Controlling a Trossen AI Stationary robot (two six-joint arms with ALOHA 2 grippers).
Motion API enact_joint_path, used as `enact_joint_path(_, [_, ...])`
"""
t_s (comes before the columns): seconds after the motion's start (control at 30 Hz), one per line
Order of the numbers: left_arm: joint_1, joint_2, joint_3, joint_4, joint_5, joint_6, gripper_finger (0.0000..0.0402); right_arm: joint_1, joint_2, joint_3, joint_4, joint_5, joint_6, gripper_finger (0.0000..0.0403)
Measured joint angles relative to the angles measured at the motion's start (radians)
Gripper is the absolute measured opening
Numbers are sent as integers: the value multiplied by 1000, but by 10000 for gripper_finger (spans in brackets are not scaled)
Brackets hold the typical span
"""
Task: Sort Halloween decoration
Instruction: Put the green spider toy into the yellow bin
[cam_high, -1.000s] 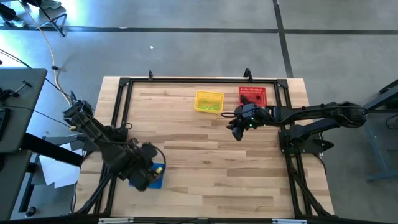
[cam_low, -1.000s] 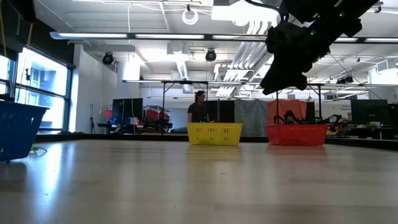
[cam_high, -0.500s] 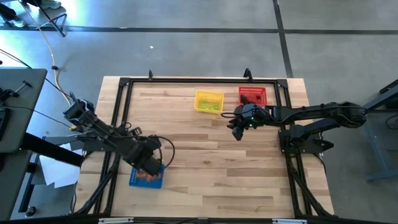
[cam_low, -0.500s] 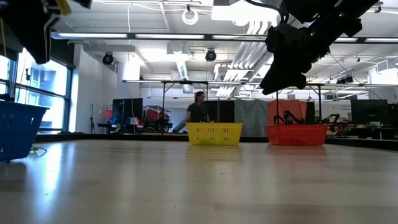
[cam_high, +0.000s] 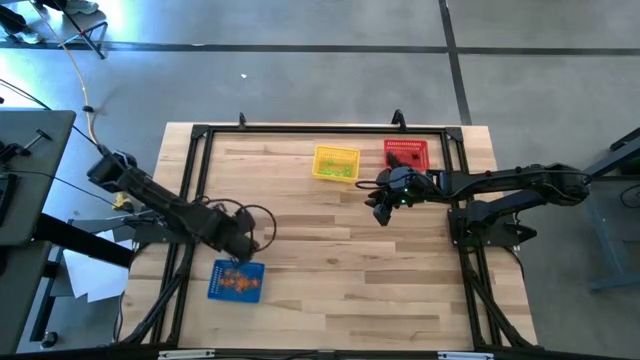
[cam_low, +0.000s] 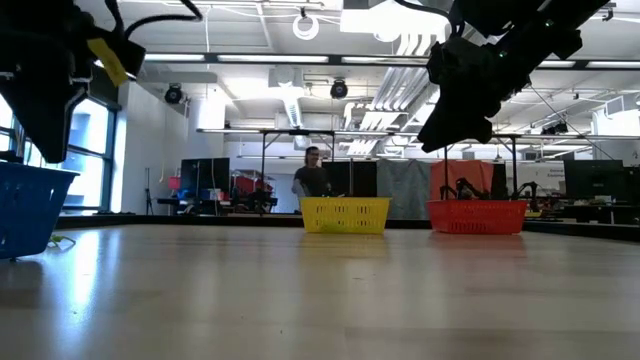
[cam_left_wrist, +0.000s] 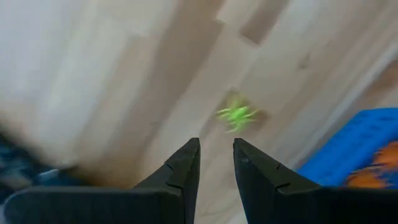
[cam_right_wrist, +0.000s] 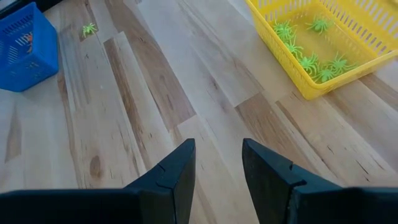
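Observation:
A light green spider trinket (cam_left_wrist: 236, 115) lies on the bare wood beside the blue basket (cam_high: 237, 281), which holds orange trinkets (cam_left_wrist: 373, 175). My left gripper (cam_left_wrist: 216, 163) hangs open just above the spider, pointing steeply down, with nothing between its fingers; it stands just past the blue basket's far side (cam_high: 241, 237). The yellow basket (cam_high: 336, 163) holds several green spiders (cam_right_wrist: 306, 61). The red basket (cam_high: 406, 153) stands to its right. My right gripper (cam_right_wrist: 217, 163) (cam_high: 381, 207) waits open in the air near the red basket.
A black metal frame (cam_high: 300, 129) runs around the tabletop. The three baskets stand on the wood, with bare boards between them. In the low view a person (cam_low: 313, 172) is in the room far behind the table.
My left gripper has moved from above the blue basket toward the table's far edge and has come down toward the wood, tipping to point more steeply down. The blue basket now shows whole in the high view. My right arm has kept still.

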Motion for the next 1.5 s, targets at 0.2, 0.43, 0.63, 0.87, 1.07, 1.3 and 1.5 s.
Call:
enact_joint_path(0.2, [49,-56,-126,243,132,43,86,0,0,0,2,0,-10,126])
enact_joint_path(0.43, [93,-57,-175,260,139,69,86,0,0,0,2,0,-10,126])
enact_joint_path(0.63, [120,-57,-201,314,202,131,94,0,0,0,2,0,-10,126])
enact_joint_path(0.87, [129,-56,-201,323,165,159,121,0,0,0,2,0,-18,126])
enact_joint_path(1.07, [129,-15,-201,332,162,160,135,0,0,0,3,0,-29,126])
enact_joint_path(1.3, [129,106,-201,343,213,159,136,0,0,0,5,0,-32,126])
enact_joint_path(1.5, [129,211,-190,355,253,176,136,0,0,0,7,0,-37,126])
